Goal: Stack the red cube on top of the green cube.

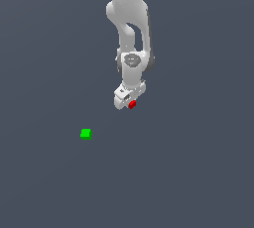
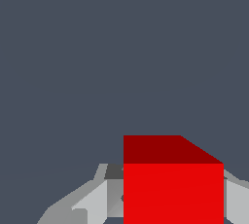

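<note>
From my exterior view, only a sliver of the small plain bright red cube (image 1: 132, 104) shows, tucked at the tip of the white robot gripper (image 1: 130, 103); the fingertips themselves are too small to separate. In the wrist view the red cube (image 2: 173, 189) is cut off by the frame edge, with grey fingers (image 2: 97, 201) flanking it, jaws clenched on it. The small bright green cube (image 1: 86, 134) sits alone on the dark grey floor (image 1: 188, 172), well apart, toward the exterior view's left.

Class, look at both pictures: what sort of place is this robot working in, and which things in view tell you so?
Most likely a simulated test scene, not a real room: a flat, featureless grey floor, a plain white arm whose claw grips a flat-shaded red cube, and a lone green cube.
</note>
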Controlling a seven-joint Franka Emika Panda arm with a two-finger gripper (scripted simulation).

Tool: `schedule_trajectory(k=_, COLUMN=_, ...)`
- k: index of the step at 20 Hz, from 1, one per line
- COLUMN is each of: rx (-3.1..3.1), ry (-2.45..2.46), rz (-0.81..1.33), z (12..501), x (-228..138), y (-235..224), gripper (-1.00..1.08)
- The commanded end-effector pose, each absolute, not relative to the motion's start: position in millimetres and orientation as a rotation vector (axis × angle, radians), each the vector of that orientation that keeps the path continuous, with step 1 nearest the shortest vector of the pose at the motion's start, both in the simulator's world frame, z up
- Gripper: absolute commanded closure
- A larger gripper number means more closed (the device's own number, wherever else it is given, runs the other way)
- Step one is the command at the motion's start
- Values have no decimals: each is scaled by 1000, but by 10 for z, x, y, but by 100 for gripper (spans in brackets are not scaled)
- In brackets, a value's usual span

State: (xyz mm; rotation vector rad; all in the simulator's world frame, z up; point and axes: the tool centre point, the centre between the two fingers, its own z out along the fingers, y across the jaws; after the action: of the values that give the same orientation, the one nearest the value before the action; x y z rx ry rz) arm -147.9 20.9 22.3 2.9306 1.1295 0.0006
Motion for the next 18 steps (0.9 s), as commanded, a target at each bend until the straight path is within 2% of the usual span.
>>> schedule_trajectory(k=1, rx=2931, ry=1131, rz=0, z=217, x=-1482, y=214, gripper=108)
schedule_trajectory(k=10, rx=2931, ry=1130, rz=0, z=336, x=-1483, y=208, gripper=108)
schedule_trajectory(k=18, rx=2930, ry=1131, rz=-1, z=750, x=-1490, y=212, gripper=108)
